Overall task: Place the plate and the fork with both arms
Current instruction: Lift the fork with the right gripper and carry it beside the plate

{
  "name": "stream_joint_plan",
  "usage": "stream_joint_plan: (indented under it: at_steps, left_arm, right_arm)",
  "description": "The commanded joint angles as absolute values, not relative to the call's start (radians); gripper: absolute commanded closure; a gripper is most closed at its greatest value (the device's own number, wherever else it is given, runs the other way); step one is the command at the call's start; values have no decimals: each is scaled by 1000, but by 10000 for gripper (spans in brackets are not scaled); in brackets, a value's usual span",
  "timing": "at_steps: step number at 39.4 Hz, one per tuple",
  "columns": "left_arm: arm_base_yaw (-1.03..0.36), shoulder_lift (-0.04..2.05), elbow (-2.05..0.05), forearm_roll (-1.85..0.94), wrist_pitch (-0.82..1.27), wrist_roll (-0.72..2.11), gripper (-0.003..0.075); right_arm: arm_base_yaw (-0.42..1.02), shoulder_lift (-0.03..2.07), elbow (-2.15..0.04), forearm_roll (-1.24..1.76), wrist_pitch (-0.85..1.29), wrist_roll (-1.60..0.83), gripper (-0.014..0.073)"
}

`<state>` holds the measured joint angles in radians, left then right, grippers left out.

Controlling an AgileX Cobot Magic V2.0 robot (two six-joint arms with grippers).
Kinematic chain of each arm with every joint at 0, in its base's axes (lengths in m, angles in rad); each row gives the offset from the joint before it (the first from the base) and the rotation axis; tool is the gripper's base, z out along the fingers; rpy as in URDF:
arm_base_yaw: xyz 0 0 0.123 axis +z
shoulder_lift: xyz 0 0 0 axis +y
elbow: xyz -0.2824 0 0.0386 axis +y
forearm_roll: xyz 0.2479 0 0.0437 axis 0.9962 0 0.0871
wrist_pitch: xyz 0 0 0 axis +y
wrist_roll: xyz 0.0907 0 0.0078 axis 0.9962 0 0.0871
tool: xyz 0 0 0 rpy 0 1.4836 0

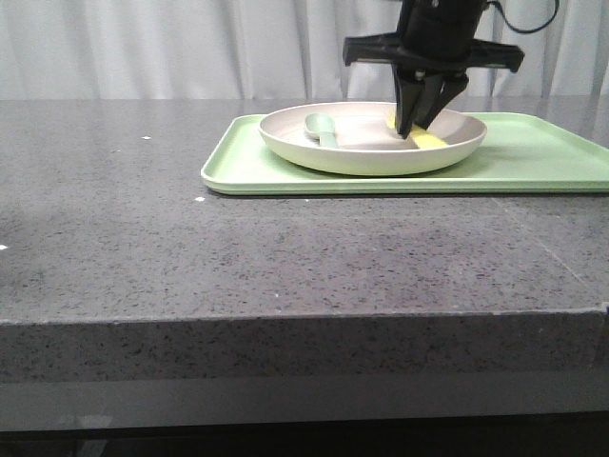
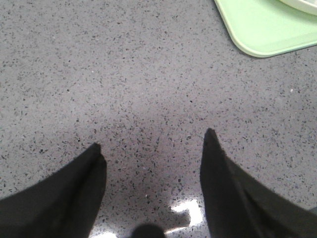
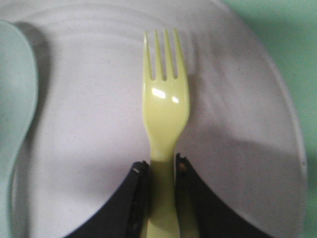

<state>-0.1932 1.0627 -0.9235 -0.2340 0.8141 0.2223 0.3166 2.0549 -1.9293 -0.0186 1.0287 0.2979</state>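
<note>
The cream-white plate (image 1: 373, 152) sits on the light-green tray (image 1: 533, 162) at the back of the table. My right gripper (image 1: 416, 122) reaches down into the plate and is shut on the handle of the pale-yellow fork (image 1: 428, 139). In the right wrist view the fork (image 3: 165, 104) lies over the plate (image 3: 89, 99) with its tines pointing away, its handle pinched between my right gripper's (image 3: 162, 166) fingers. My left gripper (image 2: 151, 144) is open and empty over bare table, out of the front view.
A pale grey-green spoon (image 1: 322, 129) lies in the plate's left half and shows in the right wrist view (image 3: 15, 99). A corner of the tray (image 2: 262, 29) shows in the left wrist view. The grey speckled table (image 1: 285, 248) ends at a front edge.
</note>
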Motion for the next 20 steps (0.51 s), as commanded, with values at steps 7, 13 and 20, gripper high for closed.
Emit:
stream_joint_plan:
  at_steps: [7, 13, 20]
  left_arm:
    - [-189, 1045, -950, -248, 761, 221, 308]
    - [-189, 1045, -950, -248, 761, 221, 308]
    - [-189, 1045, -950, -248, 761, 221, 308]
  right_arm:
    - [300, 1886, -1960, -44, 1044, 295, 486]
    - [255, 1837, -1959, -66, 1116, 295, 486]
    - [164, 1824, -1956, -69, 1205, 266, 486]
